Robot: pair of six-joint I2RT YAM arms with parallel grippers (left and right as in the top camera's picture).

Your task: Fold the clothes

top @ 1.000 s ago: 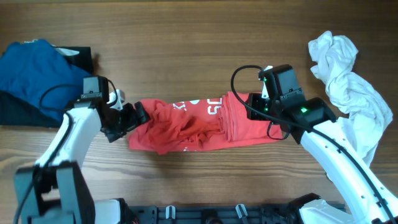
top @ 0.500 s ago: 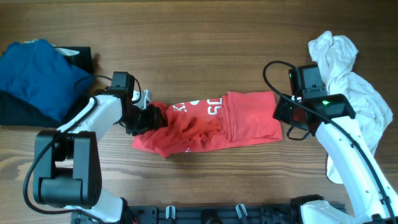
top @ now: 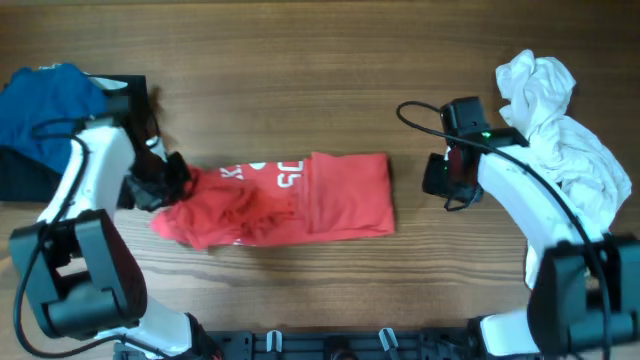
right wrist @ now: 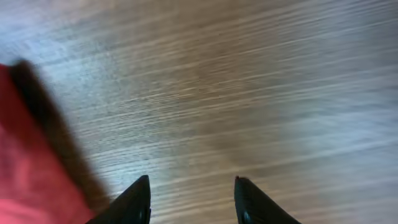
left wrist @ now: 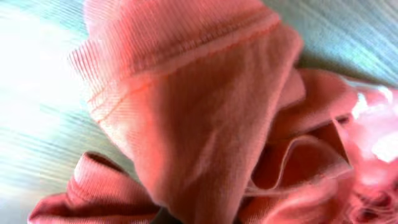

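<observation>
Red T-shirt (top: 320,195), lettering (top: 285,177) half hidden, left gripper (top: 170,183) buried in folds

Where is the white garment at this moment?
Overhead view: the white garment lies crumpled on the far right, just right of the right claw, apart from the red T-shirt.

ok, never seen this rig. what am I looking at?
One robot: a left arm and a right arm at a wooden table. The overhead picture looks straight down; the other two come from wrist cameras. A red T-shirt lies mid-table; a white garment sits bunched at the right, a blue garment over a black one at the left. The left gripper is shut on the shirt's bunched end, which fills its wrist view. The right gripper is open, empty, over bare wood beside the shirt.
</observation>
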